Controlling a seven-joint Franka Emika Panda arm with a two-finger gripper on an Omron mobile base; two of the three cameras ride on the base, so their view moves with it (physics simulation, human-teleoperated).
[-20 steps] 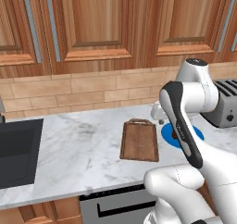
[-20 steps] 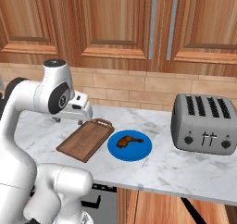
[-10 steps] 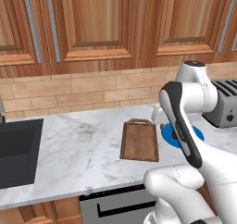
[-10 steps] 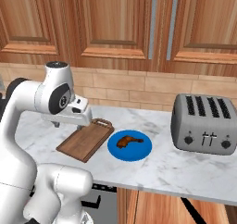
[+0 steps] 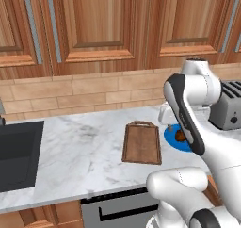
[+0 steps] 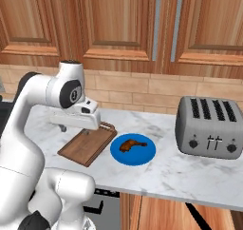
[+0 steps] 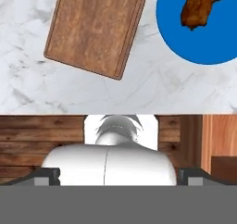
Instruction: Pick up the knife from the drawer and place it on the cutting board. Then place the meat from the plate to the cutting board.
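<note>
So the gripper (image 6: 73, 128) hangs above the marble counter (image 5: 84, 156), toward the front edge, short of the cutting board (image 6: 88, 145), with its jaws spread as wide as they go and nothing between them. In the hand view the two dark finger tips (image 7: 46, 176) sit far apart at the bottom corners.

The cutting board is bare, lying flat on the counter with its loop handle toward the brick backsplash (image 5: 84, 93). Just beside it, apart but close, sits the blue plate (image 6: 142, 154) with the meat (image 6: 131, 144) on top. From the hand camera, the board (image 7: 95, 28) is up ahead to the left and the plate (image 7: 203, 38) with the meat (image 7: 202, 5) up ahead to the right, both below the hand.

A drawer stands open under the counter edge at the right, with a long black thing in it, likely the knife. A toaster (image 6: 209, 127) stands further along the counter, well apart from the plate.
</note>
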